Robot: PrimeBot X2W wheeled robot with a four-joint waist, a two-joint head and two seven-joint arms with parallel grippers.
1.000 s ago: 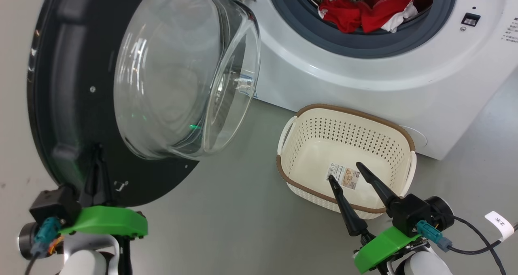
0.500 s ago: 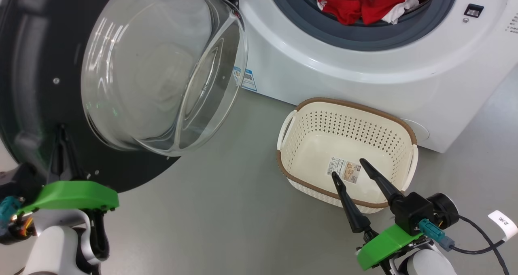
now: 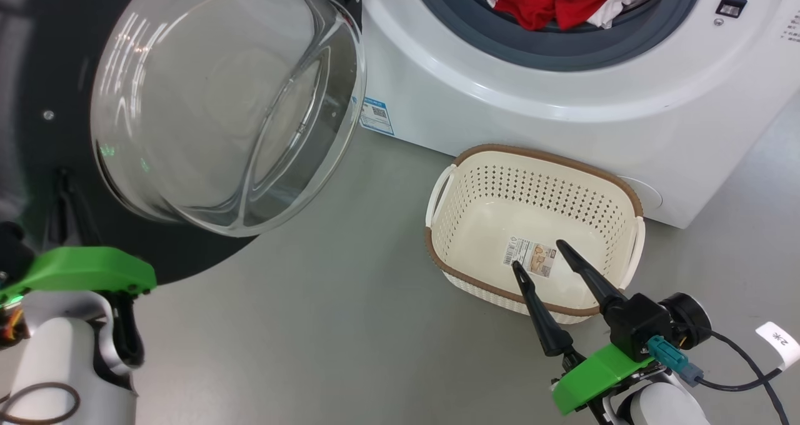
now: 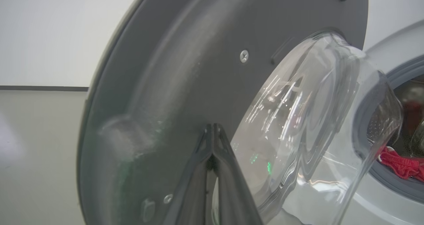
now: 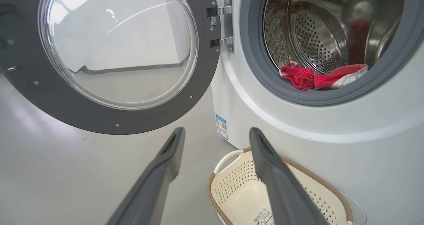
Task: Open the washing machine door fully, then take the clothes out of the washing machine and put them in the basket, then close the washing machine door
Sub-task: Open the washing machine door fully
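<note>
Since our left gripper [image 4: 213,127], fingers [image 4: 228,175] pressed together, has swung the washing machine door [image 5: 99,119] wider, we judge the clothes [image 5: 299,79] reachable for our spread right gripper [image 3: 537,254].

The washing machine [image 3: 562,119] is stood on the floor [image 3: 325,325], with the washing machine door [image 3: 225,100] swung out to its left. The clothes [image 3: 550,3] are piled in the drum, at the front of its opening. The basket [image 3: 531,187] is set on the floor just before the machine, right of the door. The right pincer [image 3: 535,253] is held over the basket's near rim.
</note>
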